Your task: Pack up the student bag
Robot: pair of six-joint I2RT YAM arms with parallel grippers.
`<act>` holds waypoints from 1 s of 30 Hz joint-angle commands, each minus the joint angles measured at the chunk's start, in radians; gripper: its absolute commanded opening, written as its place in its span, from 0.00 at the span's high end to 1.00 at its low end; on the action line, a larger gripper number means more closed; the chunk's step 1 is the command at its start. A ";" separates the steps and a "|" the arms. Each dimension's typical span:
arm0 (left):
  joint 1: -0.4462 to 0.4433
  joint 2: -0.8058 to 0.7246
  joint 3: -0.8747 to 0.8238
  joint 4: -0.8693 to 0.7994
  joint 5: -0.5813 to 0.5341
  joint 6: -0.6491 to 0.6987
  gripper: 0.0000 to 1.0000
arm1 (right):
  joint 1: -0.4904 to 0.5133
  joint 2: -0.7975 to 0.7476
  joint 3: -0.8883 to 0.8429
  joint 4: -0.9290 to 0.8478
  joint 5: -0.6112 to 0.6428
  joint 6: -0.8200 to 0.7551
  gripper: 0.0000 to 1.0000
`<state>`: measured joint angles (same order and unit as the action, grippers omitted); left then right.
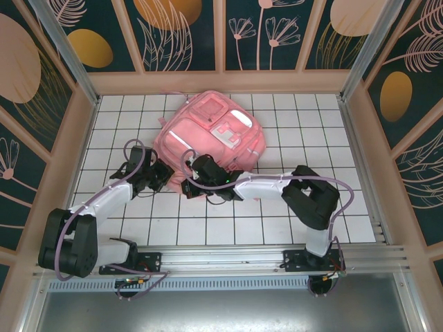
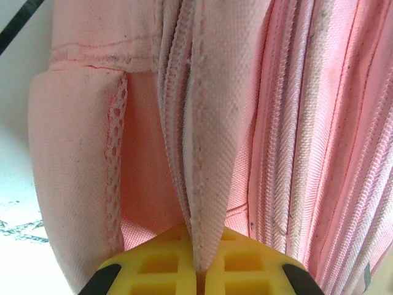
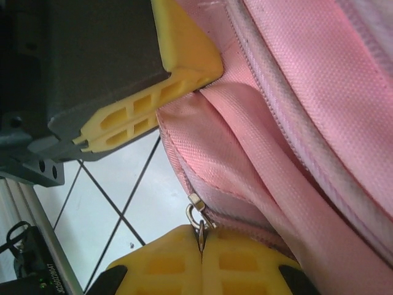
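The bag (image 1: pixel 211 135) lies flat at the rear centre of the desk (image 1: pixel 291 221). The left claw (image 2: pixel 198 273) is clamped on a fold (image 2: pixel 206 153) of it, and the right claw (image 3: pixel 201 252) pinches the pull (image 3: pixel 195 212). The left should anchor the fabric taut while the right draws the pull straight along the track.

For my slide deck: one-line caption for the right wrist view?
Right gripper shut on the small metal zipper pull of the large soft pink fabric backpack.
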<state>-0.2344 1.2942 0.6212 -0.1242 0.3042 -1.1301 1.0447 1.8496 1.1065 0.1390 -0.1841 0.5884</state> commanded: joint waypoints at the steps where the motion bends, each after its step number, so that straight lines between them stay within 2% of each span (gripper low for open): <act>1: 0.004 0.012 0.037 0.021 -0.043 0.016 0.98 | 0.017 -0.072 -0.056 -0.068 0.021 -0.021 1.00; 18: 0.021 -0.022 0.038 -0.009 -0.054 0.033 0.99 | -0.013 -0.308 -0.308 -0.140 0.135 -0.041 1.00; 30: 0.027 -0.048 0.029 -0.023 -0.057 0.040 0.99 | -0.171 -0.441 -0.448 -0.169 0.126 -0.076 1.00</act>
<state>-0.2337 1.2755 0.6285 -0.1467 0.3069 -1.1179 0.9070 1.4467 0.6907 0.0601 -0.0547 0.5434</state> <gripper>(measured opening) 0.064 0.062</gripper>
